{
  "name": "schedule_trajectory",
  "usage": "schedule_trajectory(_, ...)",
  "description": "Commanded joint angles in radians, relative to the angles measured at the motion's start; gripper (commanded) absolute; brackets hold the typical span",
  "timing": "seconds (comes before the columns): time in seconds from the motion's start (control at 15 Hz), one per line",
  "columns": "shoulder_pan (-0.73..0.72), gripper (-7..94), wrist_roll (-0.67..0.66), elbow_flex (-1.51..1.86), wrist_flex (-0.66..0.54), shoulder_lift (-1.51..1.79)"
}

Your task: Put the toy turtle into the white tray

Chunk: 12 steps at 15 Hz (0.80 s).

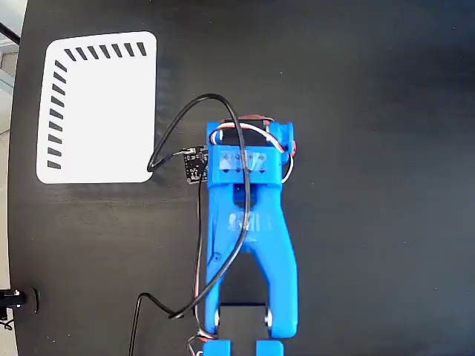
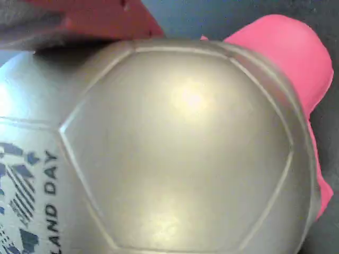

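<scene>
The toy turtle (image 2: pixel 180 153) fills our wrist view, directly under the gripper (image 1: pixel 256 122); whether the jaws are closed on it we cannot tell. We judge the grasp is in hand; next, lift and carry left to the white tray (image 1: pixel 104 111).

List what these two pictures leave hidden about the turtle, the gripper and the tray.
- Toy turtle: in the fixed view the blue arm covers nearly all of it; the wrist view is too close, cutting off its shell.
- Gripper: hidden under the arm in the fixed view, and only a blurred red piece shows in the wrist view, so open or shut cannot be told.
- White tray: absent from the wrist view.
</scene>
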Motion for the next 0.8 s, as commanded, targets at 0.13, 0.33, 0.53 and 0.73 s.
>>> schedule_trajectory(0.13, -0.025, 0, 0.048, -0.210, 0.235, 0.156)
schedule_trajectory(0.33, -0.103, 0, 0.089, -0.456, 0.383, 0.179)
schedule_trajectory(0.53, -0.212, 0, 0.143, -0.641, 0.436, 0.156)
schedule_trajectory(0.73, -0.348, 0, 0.233, -0.919, 0.520, 0.008)
